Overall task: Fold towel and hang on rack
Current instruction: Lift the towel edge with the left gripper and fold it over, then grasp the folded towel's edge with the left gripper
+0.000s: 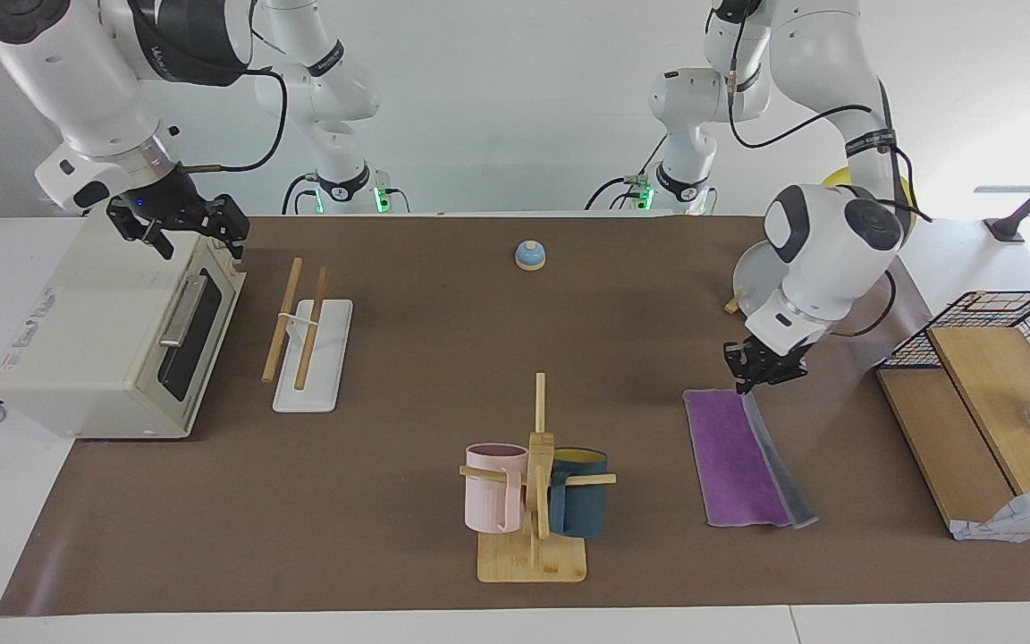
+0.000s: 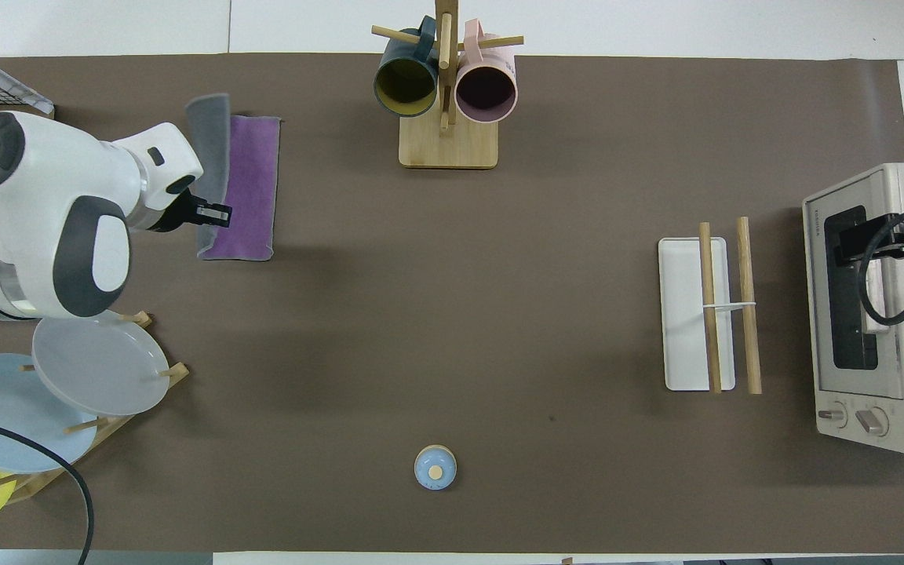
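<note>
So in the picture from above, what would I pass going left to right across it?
Plate stand with round plates, then the half-folded purple towel, the mug stand, the white rack with two wooden rods, and last the toaster oven.

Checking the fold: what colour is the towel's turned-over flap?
Grey; the turned-over flap of the towel shows best in the overhead view, over purple.
</note>
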### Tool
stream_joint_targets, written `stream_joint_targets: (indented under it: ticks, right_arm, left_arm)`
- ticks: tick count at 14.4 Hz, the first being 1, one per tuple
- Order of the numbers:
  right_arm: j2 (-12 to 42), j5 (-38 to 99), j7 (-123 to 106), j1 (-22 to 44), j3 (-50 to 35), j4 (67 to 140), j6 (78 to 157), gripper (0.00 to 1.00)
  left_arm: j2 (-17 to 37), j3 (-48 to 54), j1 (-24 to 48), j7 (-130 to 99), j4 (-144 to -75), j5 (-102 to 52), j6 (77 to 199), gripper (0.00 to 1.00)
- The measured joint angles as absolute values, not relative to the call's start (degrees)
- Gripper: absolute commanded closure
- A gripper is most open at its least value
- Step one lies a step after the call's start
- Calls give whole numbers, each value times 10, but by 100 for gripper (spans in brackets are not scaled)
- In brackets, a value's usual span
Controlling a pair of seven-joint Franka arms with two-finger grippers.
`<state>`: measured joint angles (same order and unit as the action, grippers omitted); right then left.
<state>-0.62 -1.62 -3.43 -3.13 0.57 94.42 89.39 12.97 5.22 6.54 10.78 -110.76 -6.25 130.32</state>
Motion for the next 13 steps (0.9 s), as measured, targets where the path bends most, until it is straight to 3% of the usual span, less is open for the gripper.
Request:
stream_joint_targets:
  ticks: [1, 2, 4, 6, 13]
  right_arm:
    - [-6, -16, -34, -31, 6, 944, 894, 0]
    - [-6, -16, -34, -31, 6, 944, 894, 0]
    - [-6, -16, -34, -31, 6, 944, 894, 0]
    - [-6, -16, -34, -31, 6, 944, 894, 0]
    - [-6, -16, -34, -31, 6, 944, 894, 0]
  left_arm:
    - [123, 52, 80, 107, -1143, -62, 1343, 100]
    - [118, 52, 91, 107, -1182, -62, 1384, 1]
    - [112, 51, 96, 105, -1230, -63, 1424, 0]
    - [108, 46, 94, 87, -1234, -63, 1425, 0]
    - [96, 40, 26, 72, -1168, -91, 1339, 0]
